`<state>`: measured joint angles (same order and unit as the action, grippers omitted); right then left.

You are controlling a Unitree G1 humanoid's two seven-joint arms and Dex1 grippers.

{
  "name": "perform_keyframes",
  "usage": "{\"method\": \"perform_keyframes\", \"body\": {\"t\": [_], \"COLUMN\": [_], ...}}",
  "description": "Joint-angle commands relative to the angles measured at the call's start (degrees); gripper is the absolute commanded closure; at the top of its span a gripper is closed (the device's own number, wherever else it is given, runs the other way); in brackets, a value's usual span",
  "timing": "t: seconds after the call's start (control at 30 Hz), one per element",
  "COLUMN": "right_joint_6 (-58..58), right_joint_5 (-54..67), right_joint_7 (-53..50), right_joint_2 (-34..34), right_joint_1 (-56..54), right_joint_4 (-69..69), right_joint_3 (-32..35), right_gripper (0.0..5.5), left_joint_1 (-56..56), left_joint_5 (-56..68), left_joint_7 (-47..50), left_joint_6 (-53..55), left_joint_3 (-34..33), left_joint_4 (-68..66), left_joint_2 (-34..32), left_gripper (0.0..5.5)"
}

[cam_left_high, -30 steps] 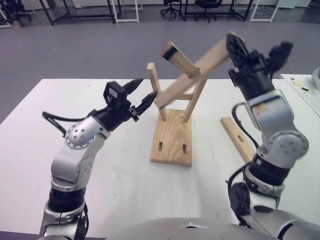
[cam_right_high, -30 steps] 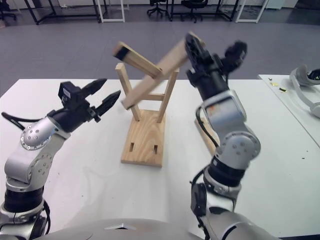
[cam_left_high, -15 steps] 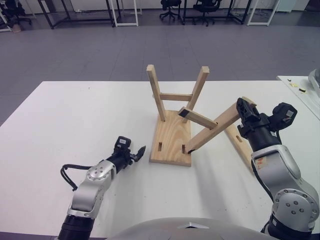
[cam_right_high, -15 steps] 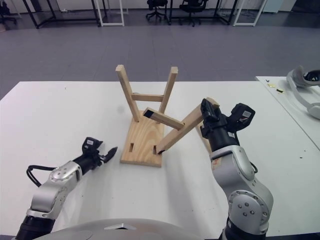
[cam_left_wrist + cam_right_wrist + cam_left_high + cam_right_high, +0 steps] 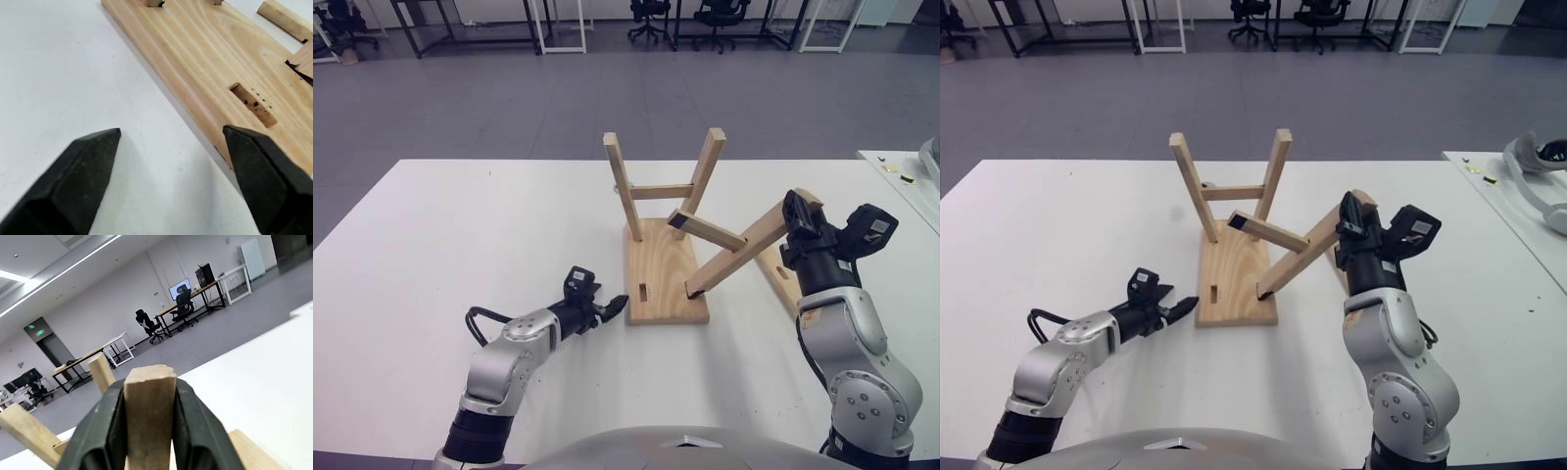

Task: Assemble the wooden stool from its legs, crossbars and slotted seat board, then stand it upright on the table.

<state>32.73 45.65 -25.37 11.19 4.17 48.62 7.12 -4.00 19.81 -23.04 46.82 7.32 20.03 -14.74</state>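
Shows the slotted seat board (image 5: 658, 257) lying flat at the middle of the white tabletop (image 5: 460, 225). Finds one pair of legs (image 5: 622, 188) already standing in its 12 o'clock end, splayed and joined by a crossbar (image 5: 661, 191). Catches the right hand (image 5: 795, 220), at 3 o'clock from the board, clamped tight round the upper end of a second leg (image 5: 734, 255), tilted, with its foot down on the board's 4 o'clock corner and a short crossbar (image 5: 705, 230) jutting from it toward 10 o'clock. Leaves one slot (image 5: 642, 291) bare at the 7 o'clock corner. Puts the left hand (image 5: 615, 305) low over the tabletop at 8 o'clock, fingers (image 5: 83, 181) spread wide and holding nothing, tips just beside the board's edge. Picks out a loose wooden piece (image 5: 771, 274) flat on the tabletop at 3 o'clock, partly hidden behind the right arm.
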Motion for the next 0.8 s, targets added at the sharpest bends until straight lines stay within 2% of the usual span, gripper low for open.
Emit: {"method": "perform_keyframes", "body": {"t": [0.03, 0.17, 0.23, 0.43, 0.7, 0.73, 0.8], "right_joint_6": [4.07, 3.68, 4.94, 8.62, -0.42, -1.29, -2.76], "right_joint_5": [-8.15, -14.8, -16.6, -21.09, -18.48, -18.03, -18.47], "right_joint_7": [4.87, 6.97, 6.99, 8.26, 15.42, 16.23, 17.7], "right_joint_2": [7.25, 8.41, 7.98, 9.32, 7.85, 7.49, 7.25], "right_joint_1": [5.33, 9.17, 10.53, 13.28, 5.15, 4.25, 3.19], "right_joint_4": [0.19, -0.05, -1.06, -4.41, -2.58, -1.93, -0.97], "right_joint_3": [-3.85, -7.44, -8.19, -9.34, -3.34, -2.84, -2.47], "right_gripper": [4.47, 4.47, 4.47, 4.46, 4.46, 4.06, 3.75], "left_joint_1": [1.01, 3.01, 3.89, 5.25, 4.72, 4.76, 4.87], "left_joint_5": [1.29, 3.96, 4.38, 4.0, 3.08, 3.15, 3.38], "left_joint_7": [1.1, 5.26, 6.24, 7.59, 7.98, 8.07, 8.09], "left_joint_6": [0.93, 1.13, 1.26, 1.15, -1.64, -2.0, -2.43], "left_joint_3": [-2.12, -11.22, -13.21, -13.6, -12.78, -12.87, -13.14], "left_joint_4": [1.26, 2.24, 2.63, 2.51, 1.81, 1.78, 1.67], "left_joint_2": [0.39, 2.26, 2.08, 1.64, 1.57, 1.73, 1.83], "left_gripper": [1.62, 1.62, 1.62, 1.62, 1.62, 1.62, 1.62]}}
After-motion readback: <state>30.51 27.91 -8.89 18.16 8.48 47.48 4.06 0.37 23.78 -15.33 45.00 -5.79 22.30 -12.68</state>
